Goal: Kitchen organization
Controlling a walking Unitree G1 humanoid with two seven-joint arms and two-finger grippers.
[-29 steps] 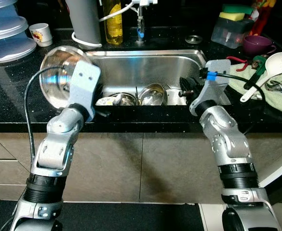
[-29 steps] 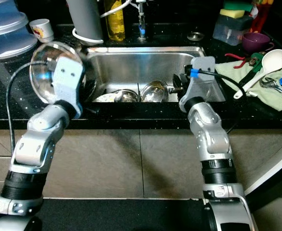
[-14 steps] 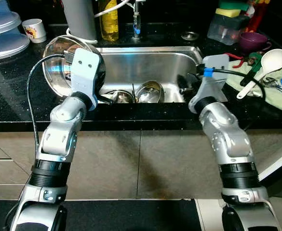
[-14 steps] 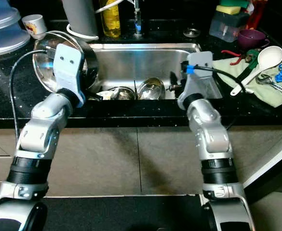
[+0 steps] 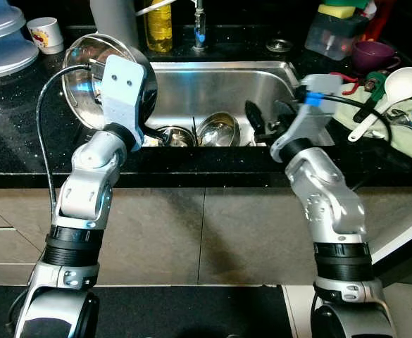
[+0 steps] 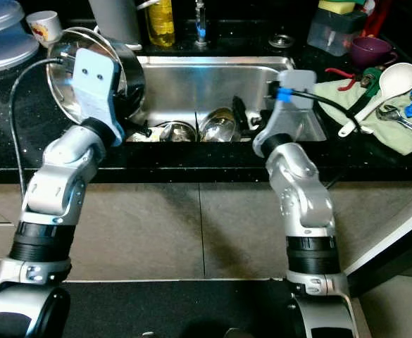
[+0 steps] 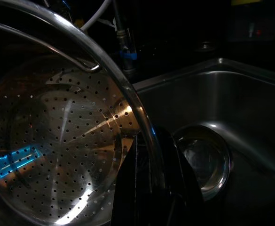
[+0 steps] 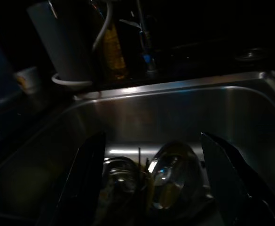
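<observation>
My left gripper (image 7: 153, 143) is shut on the rim of a perforated steel colander (image 5: 86, 74), which it holds tilted above the counter at the left edge of the sink (image 5: 223, 81). My right gripper (image 8: 152, 137) hovers open over the sink's right side, its black fingers (image 5: 252, 118) spread wide with nothing between them. Below them in the basin lie a steel bowl (image 5: 218, 130), a second dish (image 5: 179, 136) and some cutlery.
Behind the sink stand a faucet (image 5: 199, 28), a yellow bottle (image 5: 158, 28) and a grey cylinder (image 5: 114, 17). A mug (image 5: 44, 32) and plastic lids (image 5: 5, 42) sit far left. To the right are a white ladle (image 5: 396, 91), a green cloth (image 5: 403, 137), a purple cup (image 5: 375, 53) and a sponge box (image 5: 332, 35).
The left gripper has lifted the colander higher and more upright. The right wrist has turned inward over the sink, so its spread fingers now show. The camera has shifted a little.
</observation>
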